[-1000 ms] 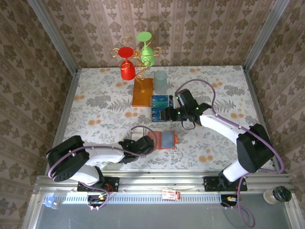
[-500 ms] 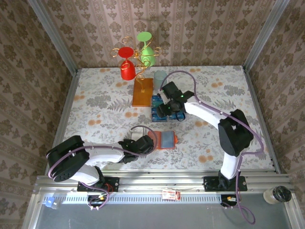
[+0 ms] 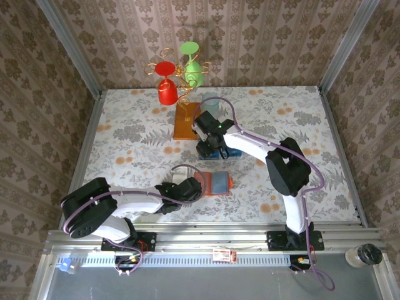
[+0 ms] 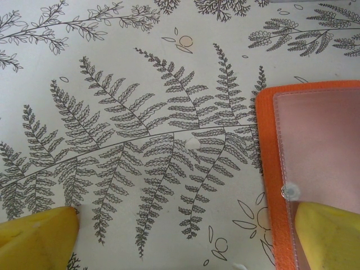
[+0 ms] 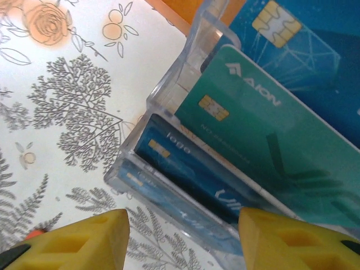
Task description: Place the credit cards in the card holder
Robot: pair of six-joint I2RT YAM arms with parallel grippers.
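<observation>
Right gripper (image 5: pixel 181 233) shifted left; credit cards (image 5: pixel 256 132) just beneath

Credit cards (image 5: pixel 264 129): glossy smooth plastic, metallic chip contacts. Card rack (image 5: pixel 169 95): clear hard plastic, shiny. Card holder (image 4: pixel 265 169): matt orange leather-like cover w/ transp. glossy sleeve. Tabletop (image 4: pixel 140 84): matt printed covering, smooth. Wire stand (image 3: pixel 185 95): gold-tone metal.

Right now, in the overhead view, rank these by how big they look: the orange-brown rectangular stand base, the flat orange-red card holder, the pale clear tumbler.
Tied for largest, too close to rank: orange-brown rectangular stand base and flat orange-red card holder.
Smallest: pale clear tumbler, partly hidden by the right arm.
</observation>
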